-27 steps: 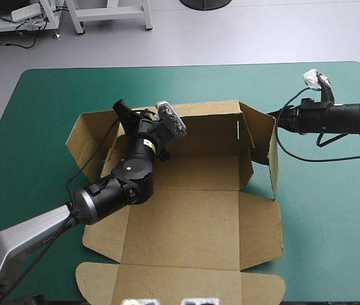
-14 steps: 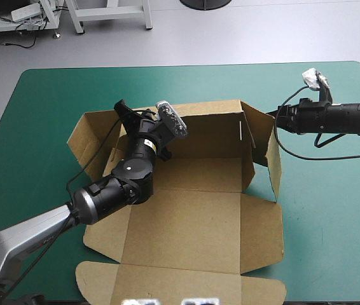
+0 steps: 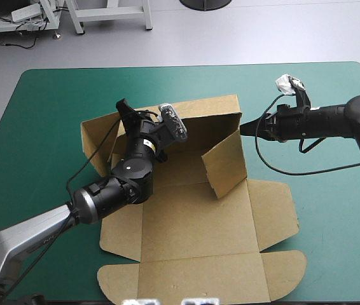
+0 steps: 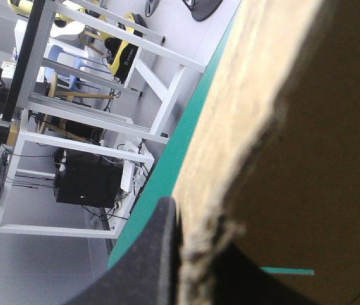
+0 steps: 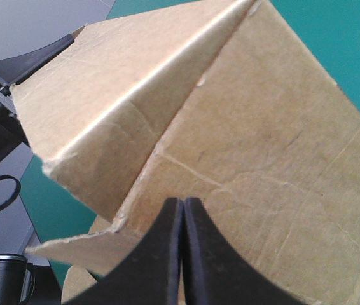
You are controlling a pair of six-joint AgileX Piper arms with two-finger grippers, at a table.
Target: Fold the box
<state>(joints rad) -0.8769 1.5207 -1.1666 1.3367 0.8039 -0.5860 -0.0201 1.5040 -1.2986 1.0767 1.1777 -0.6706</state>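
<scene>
At the box's far wall, left fingers clamp (right fingers closed).

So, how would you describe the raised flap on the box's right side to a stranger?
Find the brown box on the teal-green table. At its far right corner, ahead of the shut fingers of the right gripper, one flap stands up, angled inward. The flaps nearer the robot lie flat.

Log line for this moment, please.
left gripper: shut on far wall | right gripper: shut, tip at right flap | box: far wall up, right flap angled inward
</scene>
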